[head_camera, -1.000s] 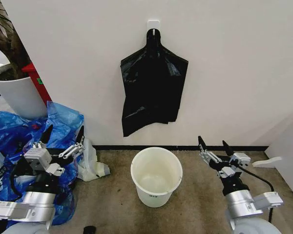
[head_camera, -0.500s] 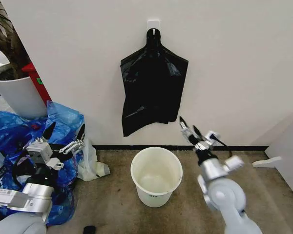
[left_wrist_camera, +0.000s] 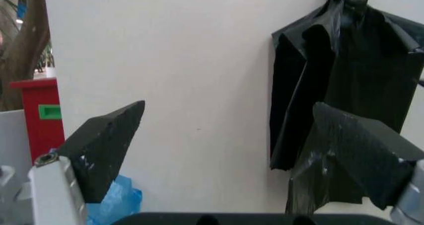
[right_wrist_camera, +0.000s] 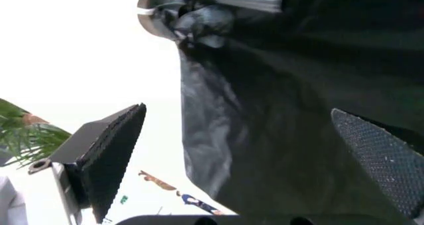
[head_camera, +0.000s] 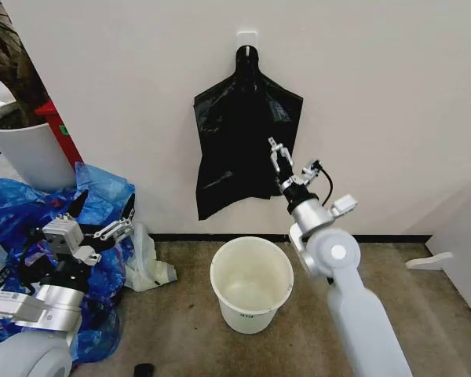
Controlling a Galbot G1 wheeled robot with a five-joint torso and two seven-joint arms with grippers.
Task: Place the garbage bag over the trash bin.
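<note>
Your garbage bag (head_camera: 243,145) hung on the wall at twelve o'clock above the trash bin (head_camera: 251,284) on the floor. Your right gripper (head_camera: 280,160), released, was raised in front of the bag's right side; your left gripper (head_camera: 100,214), spread, waited at nine o'clock.

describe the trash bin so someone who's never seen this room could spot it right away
Below the glossy black plastic bag hanging on the white wall, the round cream-white plastic bucket stands open on brown carpet. Unlike the bigger white plant pot, it is empty.
</note>
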